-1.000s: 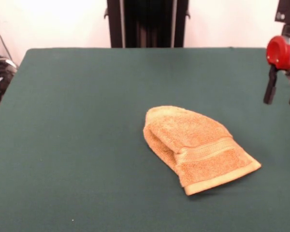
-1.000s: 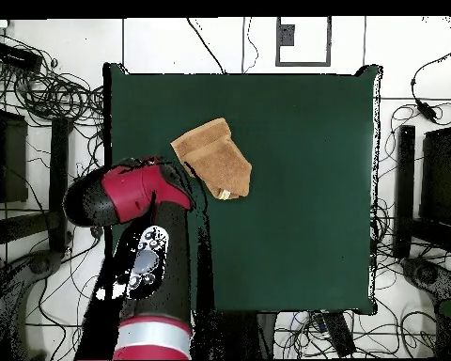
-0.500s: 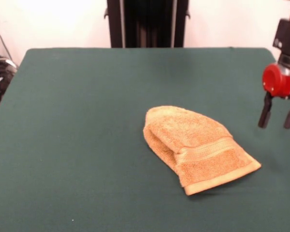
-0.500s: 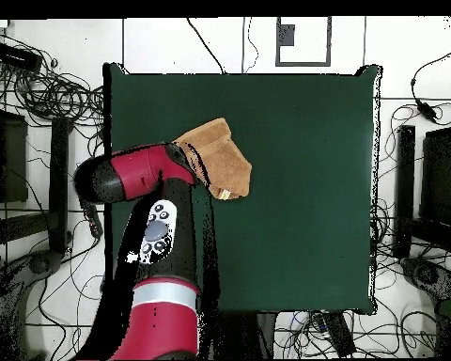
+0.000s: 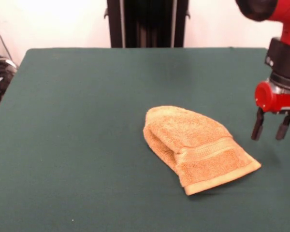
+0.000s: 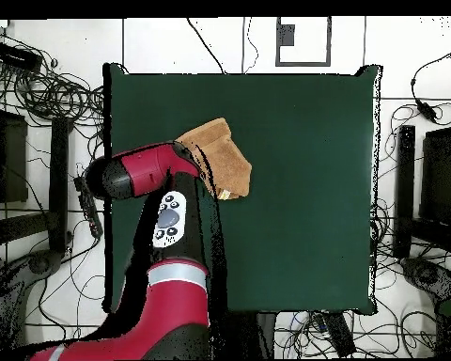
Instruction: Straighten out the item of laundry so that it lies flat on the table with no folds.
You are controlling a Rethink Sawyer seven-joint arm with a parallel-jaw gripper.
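The orange-tan towel (image 5: 198, 147) lies folded over on itself on the dark green table (image 5: 87, 121), right of centre in the front view, with a woven band stripe across it near its front end. It also shows in the overhead view (image 6: 225, 160), partly under the arm. My gripper (image 5: 267, 129) hangs open and empty to the right of the towel, its two black fingers pointing down, just above the table and apart from the cloth. In the overhead view the red arm (image 6: 145, 174) hides the gripper.
The table's right edge is close to the gripper in the front view. The black pedestal (image 5: 147, 23) stands behind the table's far edge. Cables and equipment (image 6: 41, 85) lie on the floor around the table.
My gripper has come down and moved left toward the towel's right side. The arm has swung further over the table. The towel has not moved.
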